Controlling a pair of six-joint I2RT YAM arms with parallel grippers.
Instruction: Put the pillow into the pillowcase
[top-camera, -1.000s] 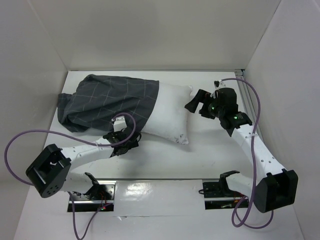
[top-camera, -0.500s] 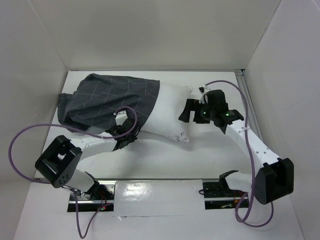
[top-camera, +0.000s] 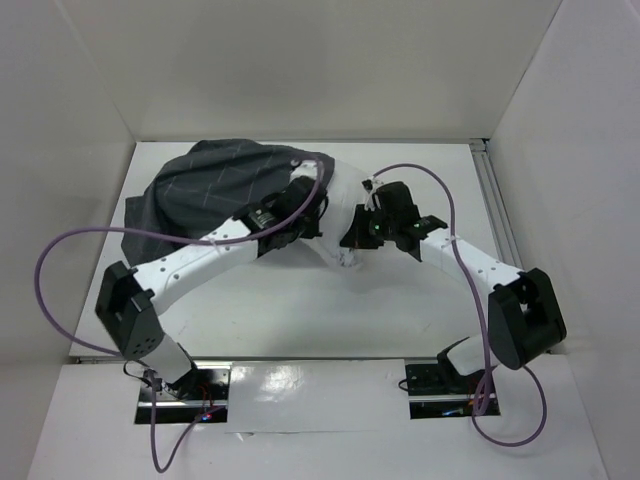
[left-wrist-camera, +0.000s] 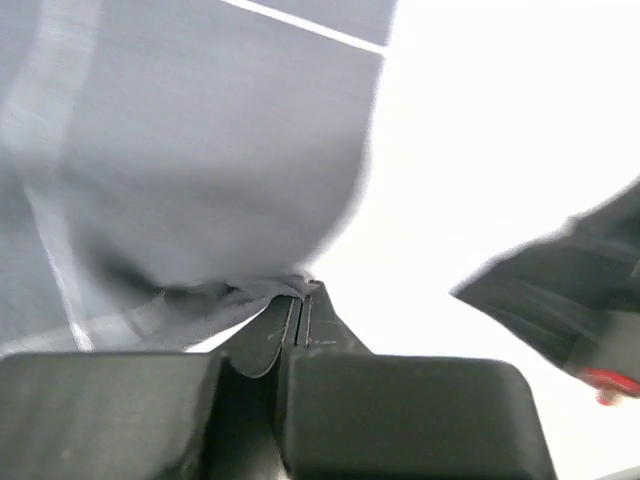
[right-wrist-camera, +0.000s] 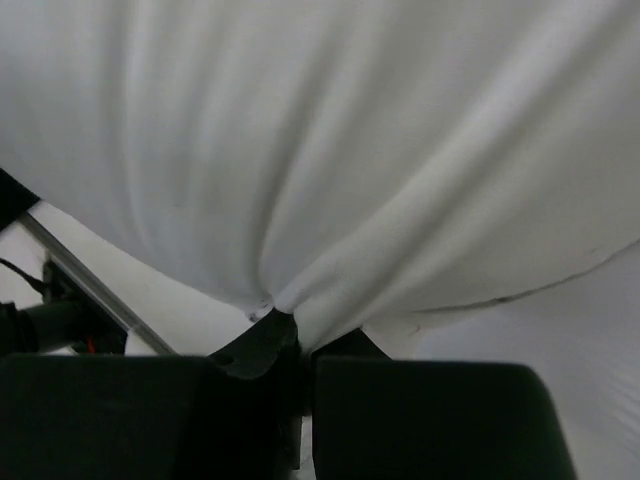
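The dark grey checked pillowcase (top-camera: 205, 185) lies bunched at the back left, drawn over most of the white pillow (top-camera: 340, 192). Only the pillow's right end shows, between the two arms. My left gripper (top-camera: 315, 205) is shut on the pillowcase's open hem. In the left wrist view the grey cloth (left-wrist-camera: 200, 150) is pinched at the fingertips (left-wrist-camera: 302, 292), with the white pillow (left-wrist-camera: 480, 150) to the right. My right gripper (top-camera: 352, 238) is shut on a fold of pillow fabric (right-wrist-camera: 350, 130), which gathers into the closed jaws (right-wrist-camera: 287, 318).
White walls close in the white table (top-camera: 420, 320) at the back and on both sides. A metal rail (top-camera: 497, 205) runs along the right edge. Purple cables (top-camera: 60, 270) loop from both arms. The right gripper's dark body (left-wrist-camera: 570, 300) shows in the left wrist view.
Both grippers have closed. The left arm swung up and right, dragging the pillowcase hem further over the pillow. The right arm moved left and took hold of the pillow's end.
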